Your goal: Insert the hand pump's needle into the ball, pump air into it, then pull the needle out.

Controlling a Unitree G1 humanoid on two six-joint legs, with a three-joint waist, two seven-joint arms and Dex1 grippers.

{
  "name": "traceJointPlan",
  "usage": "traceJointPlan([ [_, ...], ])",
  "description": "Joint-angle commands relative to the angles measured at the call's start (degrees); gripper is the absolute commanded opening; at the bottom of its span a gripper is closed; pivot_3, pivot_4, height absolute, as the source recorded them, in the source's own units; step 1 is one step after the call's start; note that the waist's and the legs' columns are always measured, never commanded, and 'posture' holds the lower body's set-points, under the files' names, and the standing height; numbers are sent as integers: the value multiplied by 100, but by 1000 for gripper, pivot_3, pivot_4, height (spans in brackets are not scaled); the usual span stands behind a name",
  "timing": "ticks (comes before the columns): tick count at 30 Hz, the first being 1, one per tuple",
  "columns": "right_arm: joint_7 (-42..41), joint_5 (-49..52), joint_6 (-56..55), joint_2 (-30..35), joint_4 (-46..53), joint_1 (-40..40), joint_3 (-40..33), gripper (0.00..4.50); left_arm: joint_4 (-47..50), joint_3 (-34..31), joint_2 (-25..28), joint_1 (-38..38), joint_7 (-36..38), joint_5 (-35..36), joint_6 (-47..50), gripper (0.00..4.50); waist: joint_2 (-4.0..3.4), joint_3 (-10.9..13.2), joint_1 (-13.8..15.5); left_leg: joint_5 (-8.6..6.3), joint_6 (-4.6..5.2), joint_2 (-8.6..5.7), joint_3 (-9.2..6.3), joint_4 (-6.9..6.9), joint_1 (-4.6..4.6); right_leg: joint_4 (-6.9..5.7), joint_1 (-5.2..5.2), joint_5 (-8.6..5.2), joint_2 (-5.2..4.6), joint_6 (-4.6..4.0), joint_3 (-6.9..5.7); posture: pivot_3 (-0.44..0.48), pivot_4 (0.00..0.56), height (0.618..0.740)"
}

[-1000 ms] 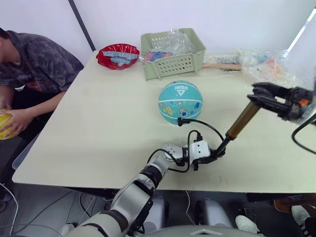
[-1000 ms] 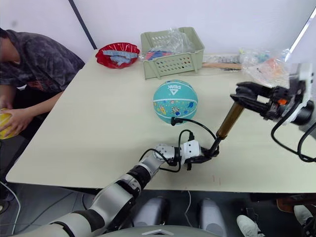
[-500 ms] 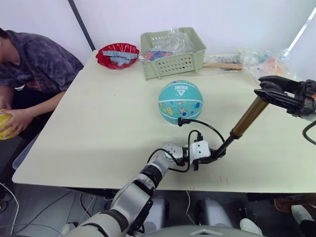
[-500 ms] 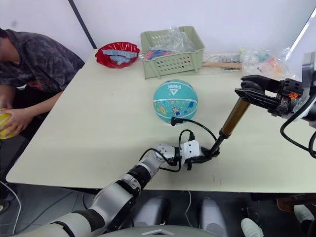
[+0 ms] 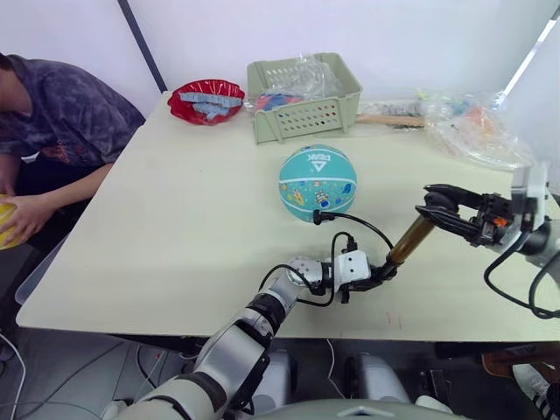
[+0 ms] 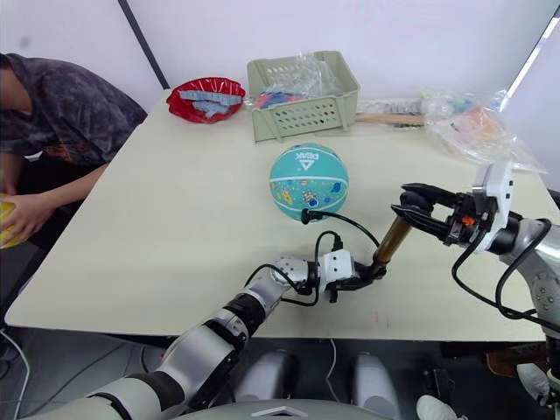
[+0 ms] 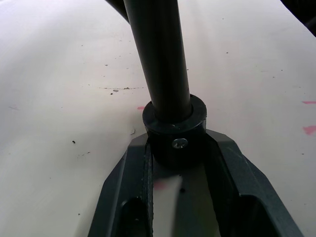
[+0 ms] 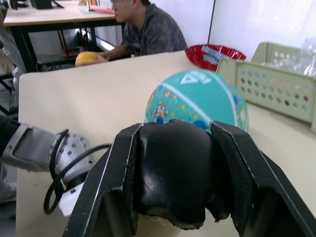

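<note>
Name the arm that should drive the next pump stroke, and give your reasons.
Right. The right gripper is shut on the hand pump's T-handle, so it can probably work the handle. The left gripper clamps the pump's black base cap at the table, steadying it. The hose already reaches the ball.

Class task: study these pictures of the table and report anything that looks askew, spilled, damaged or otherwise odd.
Nothing is spilled or damaged. The gold-bronze hand pump leans at a slant, one end effector on each end, its thin black hose looping to the teal ball.
</note>
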State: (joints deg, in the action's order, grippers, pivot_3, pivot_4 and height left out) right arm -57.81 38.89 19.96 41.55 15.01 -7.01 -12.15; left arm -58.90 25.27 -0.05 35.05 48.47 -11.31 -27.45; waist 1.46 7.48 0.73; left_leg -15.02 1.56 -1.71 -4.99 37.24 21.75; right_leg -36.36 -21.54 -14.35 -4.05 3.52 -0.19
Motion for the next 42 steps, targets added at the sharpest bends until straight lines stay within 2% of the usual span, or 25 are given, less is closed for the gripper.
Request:
traceJointPlan([
  [1,44,-605,-190,-291,-398,358,620,1627,-517,331,213,-354,75,-482,350,1005,3,-10,-1,0,0,0,0,-1,-1,0,0,0,0,0,0,0,150,740],
  [8,216,-1041,-544,-734,-512,599,937,1627,-509,316,220,-361,80,-467,368,1005,2,-38,-11,0,0,0,0,-4,-6,0,0,-1,2,0,2,0,150,740],
  [12,281,-978,-629,-783,-430,528,743,1627,-522,309,214,-356,79,-462,369,1005,3,-42,-13,0,0,2,-1,-5,-9,0,0,-1,5,0,1,0,150,740],
  [25,412,766,741,60,342,-608,-603,1627,-515,317,192,-363,102,-456,373,1005,-53,17,9,0,0,-5,1,-2,8,3,-4,4,-5,-5,2,0,150,740],
  [33,410,1401,1377,698,157,-1316,-1286,1627,-486,325,197,-378,97,-462,376,1005,-59,35,9,0,0,-6,1,0,11,5,-4,4,-6,-4,1,0,150,740],
  [42,549,1874,1781,1108,-41,-1962,-1645,1627,-519,336,197,-372,87,-479,358,1005,-67,44,9,0,0,-5,2,0,12,4,-4,4,-7,-4,1,0,150,740],
])
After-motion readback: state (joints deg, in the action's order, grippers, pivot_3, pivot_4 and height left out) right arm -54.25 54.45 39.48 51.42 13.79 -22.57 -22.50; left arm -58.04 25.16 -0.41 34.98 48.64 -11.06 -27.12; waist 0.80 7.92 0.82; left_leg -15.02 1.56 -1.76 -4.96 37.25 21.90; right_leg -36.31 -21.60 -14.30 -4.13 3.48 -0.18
